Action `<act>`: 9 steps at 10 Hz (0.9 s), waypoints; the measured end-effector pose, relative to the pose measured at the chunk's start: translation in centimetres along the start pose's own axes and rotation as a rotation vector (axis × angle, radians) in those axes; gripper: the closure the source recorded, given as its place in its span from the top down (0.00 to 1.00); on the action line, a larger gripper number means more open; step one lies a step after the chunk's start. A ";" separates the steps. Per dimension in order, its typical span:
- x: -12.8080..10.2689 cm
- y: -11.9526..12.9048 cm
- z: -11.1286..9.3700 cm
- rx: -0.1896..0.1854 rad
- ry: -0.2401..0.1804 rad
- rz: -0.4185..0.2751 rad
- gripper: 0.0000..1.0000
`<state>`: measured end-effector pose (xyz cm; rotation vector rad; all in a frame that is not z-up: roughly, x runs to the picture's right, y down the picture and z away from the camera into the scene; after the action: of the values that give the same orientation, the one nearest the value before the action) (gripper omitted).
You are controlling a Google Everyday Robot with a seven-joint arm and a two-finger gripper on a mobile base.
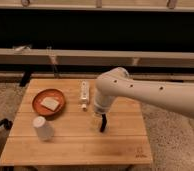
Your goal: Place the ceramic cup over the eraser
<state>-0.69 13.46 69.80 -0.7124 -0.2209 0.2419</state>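
The ceramic cup [41, 128] is plain white and stands on the front left part of the wooden table [75, 145], just in front of the plate. My gripper [101, 122] hangs at the end of the white arm [150, 92], which reaches in from the right. It points down from well above the middle of the table, well to the right of the cup. The black eraser shows on the table under the gripper.
A reddish-brown plate [40, 97] at the left holds a flat white rectangular item [50, 103]. A narrow white oblong object [84, 94] lies behind the gripper near the table's middle. A low ledge runs behind the table.
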 end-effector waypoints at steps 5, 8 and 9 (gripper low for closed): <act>-8.2 1.6 0.0 0.024 0.009 -0.179 0.80; -14.8 3.2 1.6 -0.004 0.034 -0.317 0.80; -16.3 3.3 2.2 -0.014 0.042 -0.346 0.80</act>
<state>-17.20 12.45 67.34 -0.6806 -0.3013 -0.1050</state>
